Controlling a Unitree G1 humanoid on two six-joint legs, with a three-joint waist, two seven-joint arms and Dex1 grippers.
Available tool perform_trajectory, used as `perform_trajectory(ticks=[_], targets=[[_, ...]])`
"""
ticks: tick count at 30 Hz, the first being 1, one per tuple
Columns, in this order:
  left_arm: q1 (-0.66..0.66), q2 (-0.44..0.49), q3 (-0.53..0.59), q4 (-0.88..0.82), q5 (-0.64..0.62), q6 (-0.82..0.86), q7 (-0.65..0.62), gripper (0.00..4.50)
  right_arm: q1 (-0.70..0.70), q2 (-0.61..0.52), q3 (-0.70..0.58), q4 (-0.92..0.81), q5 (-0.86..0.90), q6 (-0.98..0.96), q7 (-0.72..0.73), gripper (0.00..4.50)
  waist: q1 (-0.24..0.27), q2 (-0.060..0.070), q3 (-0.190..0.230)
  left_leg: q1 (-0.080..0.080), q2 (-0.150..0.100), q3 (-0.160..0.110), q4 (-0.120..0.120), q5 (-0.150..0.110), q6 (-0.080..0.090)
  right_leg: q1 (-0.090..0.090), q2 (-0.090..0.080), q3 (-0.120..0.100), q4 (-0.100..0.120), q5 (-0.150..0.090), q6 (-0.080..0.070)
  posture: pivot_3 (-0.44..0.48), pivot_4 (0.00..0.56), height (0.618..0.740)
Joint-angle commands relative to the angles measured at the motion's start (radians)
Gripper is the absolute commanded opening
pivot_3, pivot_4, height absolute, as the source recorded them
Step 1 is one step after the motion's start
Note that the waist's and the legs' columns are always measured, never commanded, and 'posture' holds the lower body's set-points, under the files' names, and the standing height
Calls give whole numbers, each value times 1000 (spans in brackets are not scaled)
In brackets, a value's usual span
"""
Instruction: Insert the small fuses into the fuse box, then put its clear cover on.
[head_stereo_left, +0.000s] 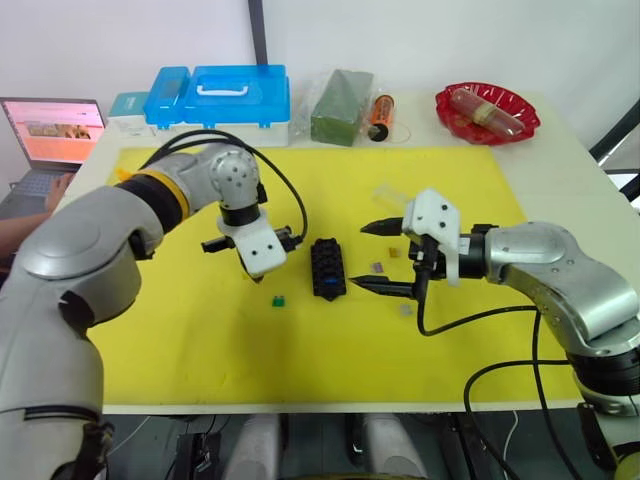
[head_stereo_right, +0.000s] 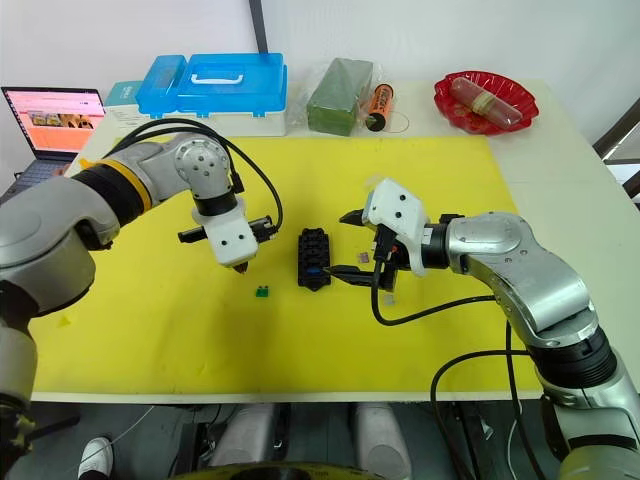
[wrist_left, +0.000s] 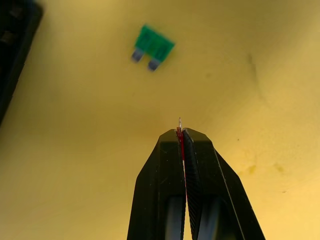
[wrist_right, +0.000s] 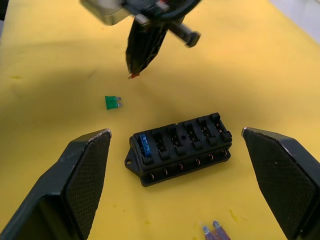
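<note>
- Plainly, from the left wrist view, the left claw (head_stereo_left: 258, 268) is seen pressed together on a tiny red translucent fuse beside the small black slotted fuse box (head_stereo_left: 328, 268); a slip could be caused by so thin a pinch.
- From the right eye view, the right claw (head_stereo_right: 347, 244) is held spread above and to the right of the box, where the incoming fuse could be blocked; a blue-lidded storage box (head_stereo_right: 212, 92) stands well apart.
- From the left wrist view, a green blade fuse (wrist_left: 152, 46) lies loose on the yellow bench mat (wrist_left: 260, 65).
- From the right wrist view, one blue fuse (wrist_right: 144, 144) is seated; a purple fuse (wrist_right: 212, 231) lies nearby, easily knocked.

left gripper (wrist_left: 182, 131) jaws pinched, right gripper (wrist_right: 175, 145) jaws spread wide
</note>
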Motion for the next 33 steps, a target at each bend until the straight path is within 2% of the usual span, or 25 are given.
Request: perform_trajectory(ticks=[1, 4, 8, 15, 18, 20, 23, 25, 29, 33], targets=[[-11, -33, 41, 49, 56, -83, -4, 115, -10, -3, -24, -40, 14, -2, -4, 4500, 1, 0, 0, 0, 0, 0, 0, 0, 0, 0, 0, 0, 0, 0, 0, 0, 150, 740], [0, -74, 86, 102, 105, -119, -4, 115, -10, -7, -25, -43, 16, 2, -4, 4500, 2, 0, 0, 0, 0, 0, 1, 0, 0, 0, 0, 0, 0, 0, 0, 0, 150, 740], [26, -111, 175, 124, 119, -95, -4, 949, -11, -9, -25, -47, 19, 9, -5, 4500, 2, 0, 0, 0, 0, 0, 1, 0, 0, 0, 0, 0, 0, 0, 0, 0, 150, 740], [24, -75, 284, 44, 19, 23, -4, 3438, -4, -7, -23, -62, 27, 19, -12, 4500, -2, 0, 0, 0, 0, 0, 1, 0, 0, 0, 0, 0, 1, 0, 1, 0, 150, 740], [13, -23, 301, -7, -29, 91, -4, 4474, 2, -7, -20, -66, 30, 20, -13, 4500, -3, 0, 0, 0, 0, 0, 1, 0, 0, 0, 0, 0, 1, 0, 1, 0, 150, 740], [10, 35, 302, -43, -55, 130, -4, 4492, 7, -5, -20, -74, 34, 24, -15, 4500, -5, 0, 0, 0, 0, 0, 1, 0, 0, 0, 0, 0, 1, 0, 1, 0, 150, 740], [23, 155, 396, -101, -133, 285, -4, 4492, 11, 6, -15, -76, 40, 23, -21, 4500, -7, 0, 0, 0, 0, 0, 0, 0, 0, -1, 1, 0, 2, 0, 0, 0, 150, 740], [40, 183, 474, -134, -178, 398, -4, 4492, 14, 9, -12, -76, 40, 20, -22, 4500, -7, 0, 0, 1, 0, 0, 1, 0, 0, -2, 0, 0, 5, 0, 0, 0, 150, 740], [123, 232, 686, -204, -259, 760, 1, 4492, 11, 18, -7, -65, 42, 12, -19, 4500, 3, 0, 0, 1, 0, -1, 2, 0, 0, -2, 0, -1, 10, -1, 1, 0, 150, 740], [273, 294, 882, -394, -342, 1136, 80, 4492, 4, 27, -4, -57, 40, 8, -14, 4500, -14, 0, 0, 2, 0, 0, 2, 0, 0, -3, 0, 0, 12, -1, 1, 0, 150, 740]])
